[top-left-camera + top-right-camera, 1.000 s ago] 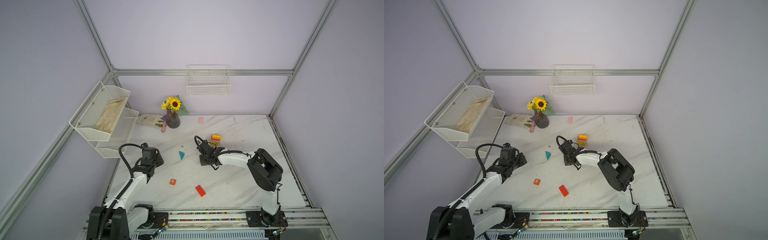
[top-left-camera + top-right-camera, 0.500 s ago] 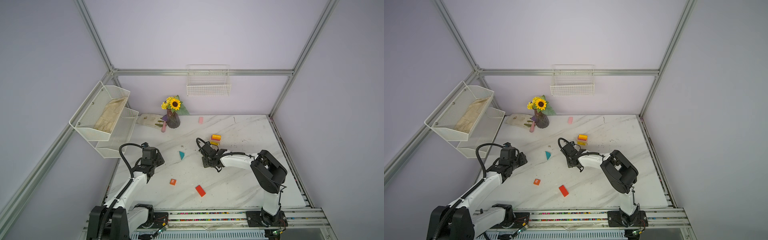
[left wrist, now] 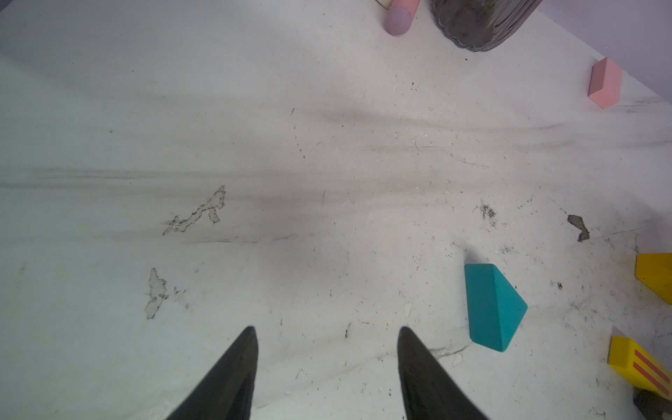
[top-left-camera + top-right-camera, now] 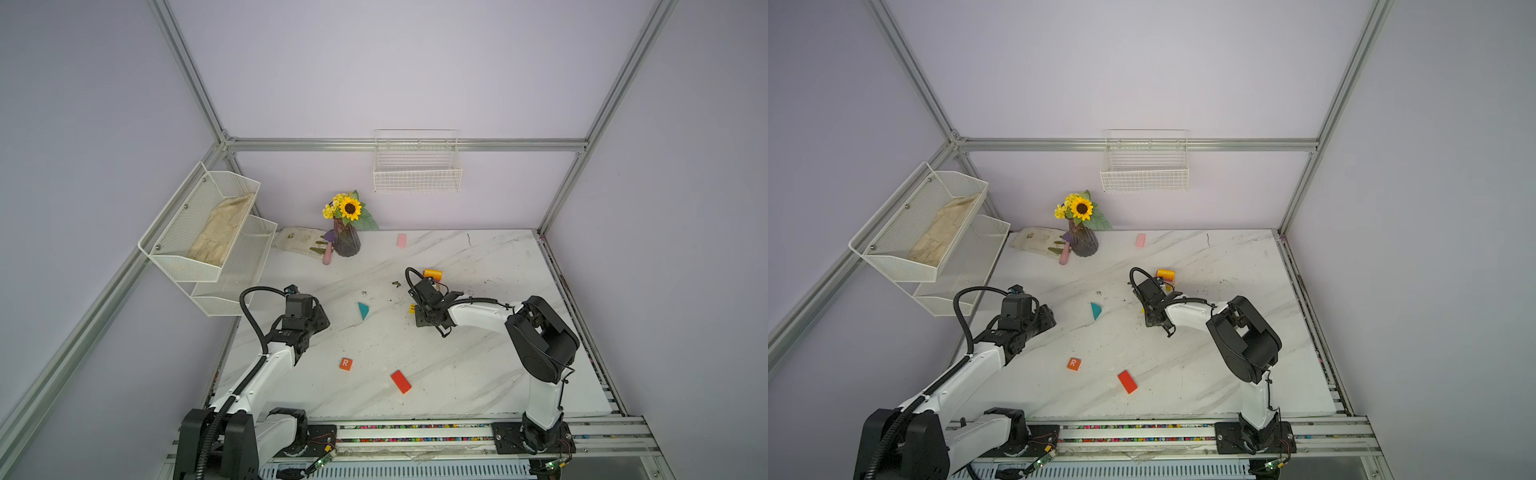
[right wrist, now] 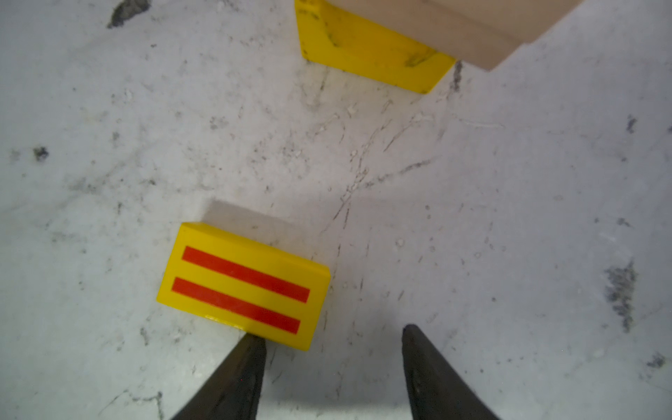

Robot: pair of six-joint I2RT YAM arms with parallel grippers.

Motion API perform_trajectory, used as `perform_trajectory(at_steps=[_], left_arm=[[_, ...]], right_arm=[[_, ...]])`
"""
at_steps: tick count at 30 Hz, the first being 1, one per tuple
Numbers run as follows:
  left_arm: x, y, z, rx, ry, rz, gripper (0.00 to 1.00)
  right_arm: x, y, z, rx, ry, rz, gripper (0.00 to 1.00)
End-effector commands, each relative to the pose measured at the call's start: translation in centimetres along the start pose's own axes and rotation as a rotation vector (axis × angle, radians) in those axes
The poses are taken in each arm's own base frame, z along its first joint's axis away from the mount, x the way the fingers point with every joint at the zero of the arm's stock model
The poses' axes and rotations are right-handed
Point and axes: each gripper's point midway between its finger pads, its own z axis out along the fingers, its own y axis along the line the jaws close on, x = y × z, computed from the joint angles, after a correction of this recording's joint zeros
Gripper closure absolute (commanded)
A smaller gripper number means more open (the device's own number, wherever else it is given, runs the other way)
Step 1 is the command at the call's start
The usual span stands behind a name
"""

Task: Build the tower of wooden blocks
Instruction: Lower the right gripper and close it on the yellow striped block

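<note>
Probably a pick-up: the right claw (image 5: 331,332), low in the frame, is open beside the striped yellow block (image 5: 243,287) and must centre over it. The left claw (image 3: 326,327) is open and empty too.

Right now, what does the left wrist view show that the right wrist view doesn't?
Left wrist only: the teal triangle, a pink block, a pink cylinder, the vase and the open left claw. Right wrist only: a tan block and both fingers of the open right claw. Both: the striped yellow block, apparently the plain yellow block, and the scuffed table.
</note>
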Motion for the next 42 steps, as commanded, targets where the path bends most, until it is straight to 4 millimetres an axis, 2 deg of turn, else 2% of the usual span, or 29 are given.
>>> perform_trajectory(at_steps=[1,5,9,13,18,23,28,36,42], left_arm=[[-1.2,-0.6,-0.3,0.027,-0.047,0.007,0.39],[-1.2,-0.7,-0.2,0.032,-0.044,0.010,0.39],[-1.2,-0.6,-0.1,0.026,-0.045,0.009,0.39],[-1.3,-0.6,-0.2,0.028,-0.046,0.010,0.39],[-1.3,-0.6,-0.4,0.029,-0.054,0.006,0.39],[-1.4,-0.6,-0.4,0.032,-0.058,0.007,0.39],[-1.3,-0.7,-0.3,0.039,-0.053,0.009,0.39],[-1.2,-1.1,-0.4,0.061,-0.055,0.015,0.39],[-1.4,-1.2,-0.5,0.066,-0.060,0.015,0.39]], right_arm=[[0.7,-1.8,0.4,0.040,0.052,0.035,0.37],[0.4,-1.7,0.4,0.021,0.052,0.051,0.34],[-0.6,0.4,-1.4,-0.097,0.004,0.059,0.22],[-1.1,2.8,-2.6,-0.166,-0.045,0.053,0.14],[-1.5,3.2,-1.3,-0.116,-0.025,0.065,0.06],[-1.6,3.7,0.3,-0.080,-0.004,0.060,0.05],[-1.5,3.3,0.9,-0.040,0.001,0.058,0.10],[-0.9,3.4,2.1,-0.011,0.032,0.044,0.31],[-1.0,3.2,1.6,-0.001,0.026,0.045,0.46]])
